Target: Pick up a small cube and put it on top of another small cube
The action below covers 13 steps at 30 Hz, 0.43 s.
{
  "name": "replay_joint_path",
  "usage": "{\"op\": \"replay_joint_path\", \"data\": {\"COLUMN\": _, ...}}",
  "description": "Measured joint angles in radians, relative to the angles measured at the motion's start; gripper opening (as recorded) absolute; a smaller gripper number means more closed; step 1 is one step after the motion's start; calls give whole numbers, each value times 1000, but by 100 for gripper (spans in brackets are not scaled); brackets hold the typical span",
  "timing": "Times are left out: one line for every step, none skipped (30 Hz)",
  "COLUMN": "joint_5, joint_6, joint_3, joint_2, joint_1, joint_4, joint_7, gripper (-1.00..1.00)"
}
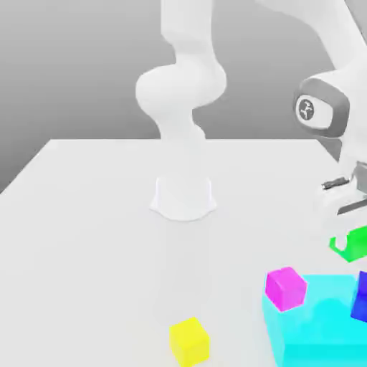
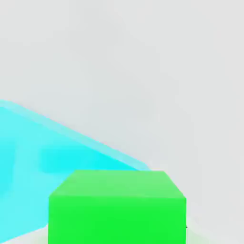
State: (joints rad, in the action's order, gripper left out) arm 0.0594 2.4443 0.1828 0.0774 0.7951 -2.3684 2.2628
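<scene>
the gripper [image 1: 344,242] is closed on the green cube [image 1: 354,244], which is pinched between the two fingers and appears to be carried clear of the table [image 1: 107,265]. the pick-up stage is judged complete; placement on another small cube is outstanding, as nothing is stacked. the held part is a plain, sharp-edged cube with smooth, untextured faces, the upper one paler in the hand view. beside it, towards the camera of the exterior view, is located the cyan block [image 1: 315,351], a broad, low slab with flat sides and a uniform finish. at its corner on the exterior view's left, the magenta cube [image 1: 285,289] is seated at an angle, seemingly on the slab's top; it is judged the likelier target by its similar size. a dark blue object [image 1: 360,304] is partly cut off at the exterior view's right, so its full shape cannot be told. farthest out, the yellow cube [image 1: 190,342] is set on the matt, pale table. transfer, alignment and release are still required.
</scene>
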Motion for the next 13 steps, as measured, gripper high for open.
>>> {"op": "replay_joint_path", "data": {"joint_5": -8, "joint_6": -28, "joint_3": 3, "joint_2": 8, "joint_1": -5, "joint_4": 36, "joint_7": 12, "gripper": -100}}
{"op": "replay_joint_path", "data": {"joint_5": -15, "joint_6": -55, "joint_3": 5, "joint_2": 17, "joint_1": -10, "joint_4": 72, "joint_7": 23, "gripper": -100}}
{"op": "replay_joint_path", "data": {"joint_5": -24, "joint_6": -85, "joint_3": 8, "joint_2": 25, "joint_1": -15, "joint_4": 109, "joint_7": 34, "gripper": -100}}
{"op": "replay_joint_path", "data": {"joint_5": -28, "joint_6": -92, "joint_3": 9, "joint_2": 40, "joint_1": -19, "joint_4": 131, "joint_7": 43, "gripper": -100}}
{"op": "replay_joint_path", "data": {"joint_5": -25, "joint_6": -75, "joint_3": 9, "joint_2": 64, "joint_1": -21, "joint_4": 138, "joint_7": 51, "gripper": -100}}
{"op": "replay_joint_path", "data": {"joint_5": -19, "joint_6": -46, "joint_3": 7, "joint_2": 92, "joint_1": -24, "joint_4": 136, "joint_7": 58, "gripper": -100}}
{"op": "replay_joint_path", "data": {"joint_5": -9, "joint_6": -11, "joint_3": 2, "joint_2": 122, "joint_1": -27, "joint_4": 131, "joint_7": 66, "gripper": -100}}
{"op": "replay_joint_path", "data": {"joint_5": -1, "joint_6": 16, "joint_3": -1, "joint_2": 144, "joint_1": -29, "joint_4": 126, "joint_7": 72, "gripper": 100}}
{"op": "replay_joint_path", "data": {"joint_5": -1, "joint_6": 16, "joint_3": -1, "joint_2": 144, "joint_1": -29, "joint_4": 126, "joint_7": 72, "gripper": 100}}
{"op": "replay_joint_path", "data": {"joint_5": -1, "joint_6": 16, "joint_3": -1, "joint_2": 144, "joint_1": -29, "joint_4": 126, "joint_7": 72, "gripper": 100}}
{"op": "replay_joint_path", "data": {"joint_5": -1, "joint_6": 16, "joint_3": -1, "joint_2": 144, "joint_1": -29, "joint_4": 126, "joint_7": 72, "gripper": 100}}
{"op": "replay_joint_path", "data": {"joint_5": -1, "joint_6": 16, "joint_3": -1, "joint_2": 144, "joint_1": -29, "joint_4": 126, "joint_7": 72, "gripper": 100}}
{"op": "replay_joint_path", "data": {"joint_5": -1, "joint_6": 16, "joint_3": -1, "joint_2": 144, "joint_1": -29, "joint_4": 126, "joint_7": 72, "gripper": 100}}
